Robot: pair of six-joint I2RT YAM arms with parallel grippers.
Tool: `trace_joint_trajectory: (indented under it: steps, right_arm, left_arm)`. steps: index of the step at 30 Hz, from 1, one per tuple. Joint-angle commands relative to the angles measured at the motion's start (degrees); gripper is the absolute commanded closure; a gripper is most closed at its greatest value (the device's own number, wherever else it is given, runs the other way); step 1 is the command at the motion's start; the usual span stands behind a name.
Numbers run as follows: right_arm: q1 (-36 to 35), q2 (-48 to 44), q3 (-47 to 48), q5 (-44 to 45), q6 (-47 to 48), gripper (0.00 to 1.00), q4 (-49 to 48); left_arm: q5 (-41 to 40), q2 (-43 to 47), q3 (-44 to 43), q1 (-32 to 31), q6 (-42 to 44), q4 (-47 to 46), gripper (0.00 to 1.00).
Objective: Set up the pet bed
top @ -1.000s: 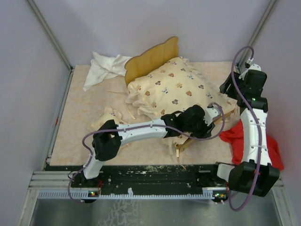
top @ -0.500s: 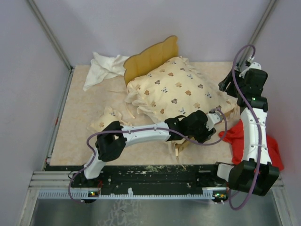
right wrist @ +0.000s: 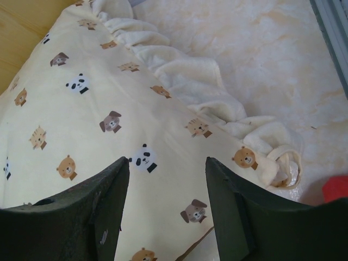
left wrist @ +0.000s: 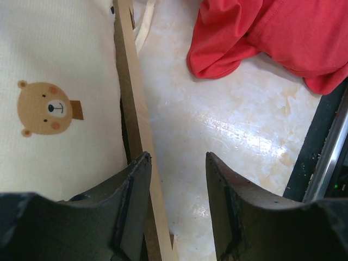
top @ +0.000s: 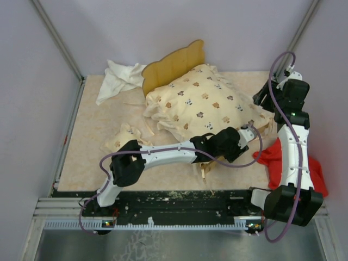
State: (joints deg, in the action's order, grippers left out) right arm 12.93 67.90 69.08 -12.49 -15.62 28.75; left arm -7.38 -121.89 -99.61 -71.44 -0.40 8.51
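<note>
The left gripper [left wrist: 176, 157] stood part open, holding nothing; its 2 fingers [left wrist: 133, 201] sat astride the pale wooden side rail [left wrist: 136, 109] of the pet bed [top: 174, 65], the rail close against 1 finger and clear of the other. Just beside that rail lay the cream animal-print cushion [top: 204, 106], and on the rail's other side bare table [top: 92, 125], then the red cloth [left wrist: 272, 32]. The right gripper [right wrist: 166, 163] hung over the cushion's far right part with its fingers spread and nothing between them.

The bed sat in the middle of the table, its long axis running diagonally: the wavy headboard upright at the far-left end, the foot toward the near right. The cushion was heaped on the frame, spilling over its sides. The small pillow [top: 125, 136] lay apart on the table, to the near left of the bed.

Count: 1 frame, 1 cushion, 1 pillow, 1 white cloth [top: 117, 79] crumpled at the far left, 1 red cloth at the right edge, 2 arms.

The tabletop was beige and marbled, glossy, walled by plain pale panels with metal rails at the edges
</note>
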Motion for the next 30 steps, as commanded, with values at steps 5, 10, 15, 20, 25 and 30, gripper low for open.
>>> trace_joint_trajectory:
  steps: [5,10,15,20,25,30]
  right_arm:
    - [0.2,-0.2,2.0,0.2,0.1,0.42,-2.4]
    - [0.2,0.0,1.8,0.2,0.5,0.42,-2.6]
    - [0.2,0.4,1.9,-0.2,0.3,0.42,-2.8]
    - [0.2,1.3,5.0,0.9,0.8,0.42,-1.2]
    - [0.3,1.6,7.6,1.0,0.9,0.42,-0.3]
    - [0.2,1.7,6.6,0.4,0.8,0.42,-0.6]
  left_arm:
    - [-7.0,-1.9,-1.5,1.6,2.3,2.5,0.48]
    - [-11.0,-4.3,-1.9,1.8,2.6,3.9,0.49]
    - [-11.2,-2.6,-2.0,1.7,2.4,4.6,0.47]
    - [-11.6,0.2,-8.0,1.7,1.4,10.6,0.47]
    - [-10.7,-0.1,-14.5,1.9,0.1,18.1,0.48]
    - [-8.5,-1.1,-12.9,1.9,-0.6,18.9,0.5]
